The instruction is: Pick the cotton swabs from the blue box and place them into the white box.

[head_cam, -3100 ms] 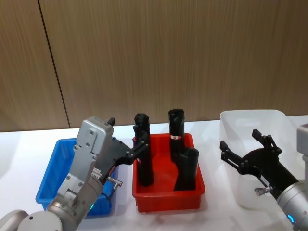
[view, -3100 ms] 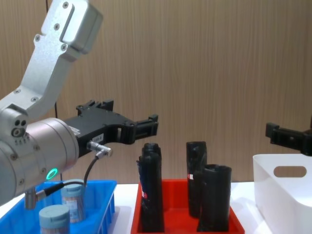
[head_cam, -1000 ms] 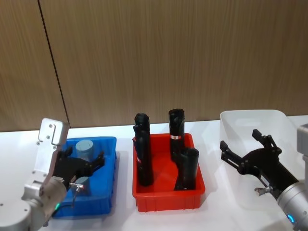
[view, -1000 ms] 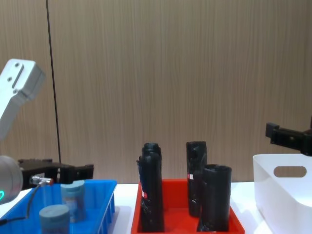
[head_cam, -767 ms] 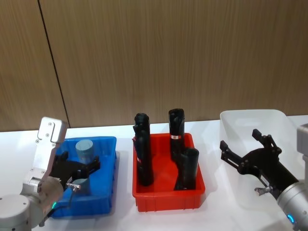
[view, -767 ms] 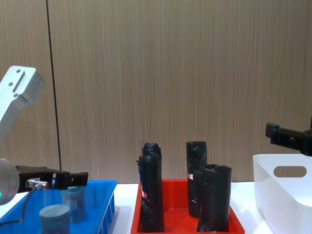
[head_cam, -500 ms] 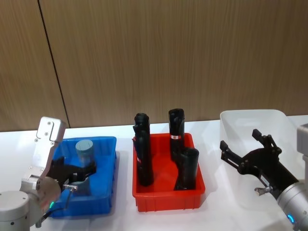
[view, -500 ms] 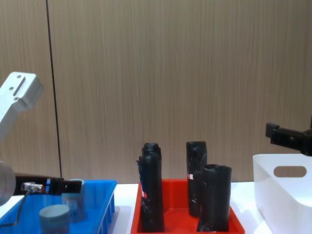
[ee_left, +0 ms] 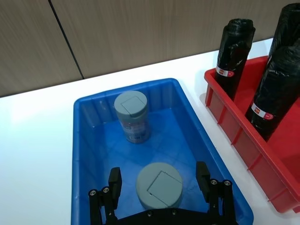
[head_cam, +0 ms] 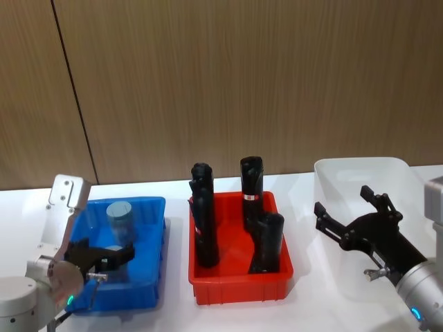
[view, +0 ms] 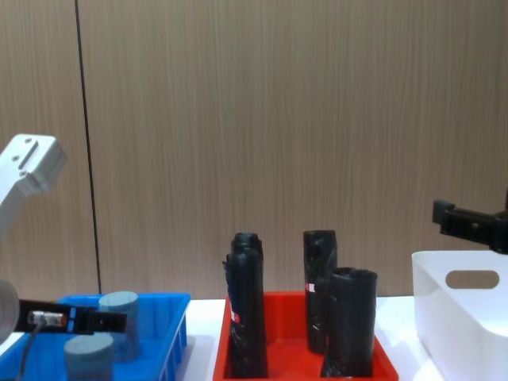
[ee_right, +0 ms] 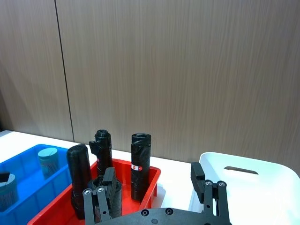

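Note:
Two cotton swabs jars with grey lids stand in the blue box point(ee_left: 78, 140): a far one point(ee_left: 132, 116) and a near one point(ee_left: 159, 185). My left gripper point(ee_left: 158, 177) is open and low over the box, one finger on each side of the near jar, not touching it. In the head view the left gripper point(head_cam: 109, 257) covers the near jar, with the far jar point(head_cam: 121, 218) behind it. The chest view shows both jars point(view: 119, 311) side by side. The white box point(head_cam: 360, 173) stands at the right. My right gripper point(head_cam: 340, 199) hovers open beside it, holding nothing.
A red bin point(head_cam: 239, 280) with four upright black rolls point(head_cam: 202, 214) stands between the blue box and the white box. A wooden wall closes off the back. The white table point(head_cam: 173, 308) shows bare in front of the bins.
My left gripper has drawn back and sunk lower into the blue box, ending astride the near jar. The right arm has not moved.

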Available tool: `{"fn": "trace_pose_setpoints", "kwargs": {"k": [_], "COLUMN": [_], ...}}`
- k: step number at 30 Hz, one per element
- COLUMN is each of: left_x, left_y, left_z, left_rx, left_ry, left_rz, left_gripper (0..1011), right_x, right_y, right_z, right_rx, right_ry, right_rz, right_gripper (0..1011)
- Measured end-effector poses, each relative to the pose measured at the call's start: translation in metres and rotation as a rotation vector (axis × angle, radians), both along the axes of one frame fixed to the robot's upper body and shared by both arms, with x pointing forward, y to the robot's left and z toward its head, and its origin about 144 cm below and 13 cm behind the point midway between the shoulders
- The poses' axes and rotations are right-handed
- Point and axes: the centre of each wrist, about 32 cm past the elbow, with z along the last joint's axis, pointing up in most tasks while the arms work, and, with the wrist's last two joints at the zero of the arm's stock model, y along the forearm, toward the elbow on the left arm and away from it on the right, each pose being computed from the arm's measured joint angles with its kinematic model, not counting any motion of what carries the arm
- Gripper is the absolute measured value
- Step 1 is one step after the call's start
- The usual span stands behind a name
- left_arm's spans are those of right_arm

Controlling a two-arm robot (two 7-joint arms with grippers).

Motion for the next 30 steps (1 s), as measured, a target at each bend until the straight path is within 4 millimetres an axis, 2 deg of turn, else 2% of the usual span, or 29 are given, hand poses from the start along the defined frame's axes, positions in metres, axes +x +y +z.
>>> {"fn": "trace_pose_setpoints", "kwargs": {"k": [17,30], "left_x": [0.011,0.019], "left_y": [0.002,0.002], "left_z": [-0.016,-0.021], "left_rx": [-0.028,-0.012], "left_ry": [0.038,0.051], "left_rz": [-0.039,-0.046], "left_gripper": [1004,1004], "right_x": [0.000,0.000], "right_y": [0.000,0.000], "right_z": [0.000,0.000], "right_rx": [0.000,0.000], "right_ry": [0.000,0.000], "right_rz": [0.000,0.000], "right_gripper": [1001,1001]}}
